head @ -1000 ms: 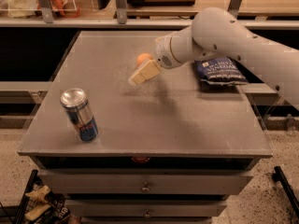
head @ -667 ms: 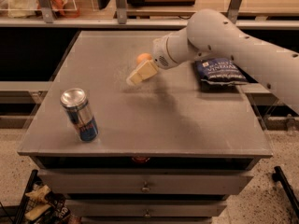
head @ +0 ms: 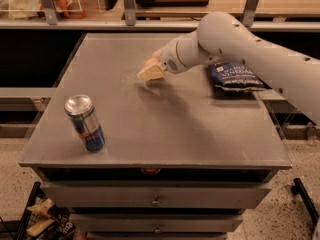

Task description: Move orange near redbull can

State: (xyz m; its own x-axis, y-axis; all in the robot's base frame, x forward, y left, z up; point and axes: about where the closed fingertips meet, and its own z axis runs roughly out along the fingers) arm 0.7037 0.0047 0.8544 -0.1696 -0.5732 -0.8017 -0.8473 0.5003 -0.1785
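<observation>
One gripper (head: 151,73), on the white arm (head: 240,44) reaching from the right, sits low over the far middle of the grey table (head: 200,134), with the orange (head: 150,62) partly hidden at its tip, grasp state indeterminable, and the redbull can (head: 85,123) upright well apart near the front-left corner.
</observation>
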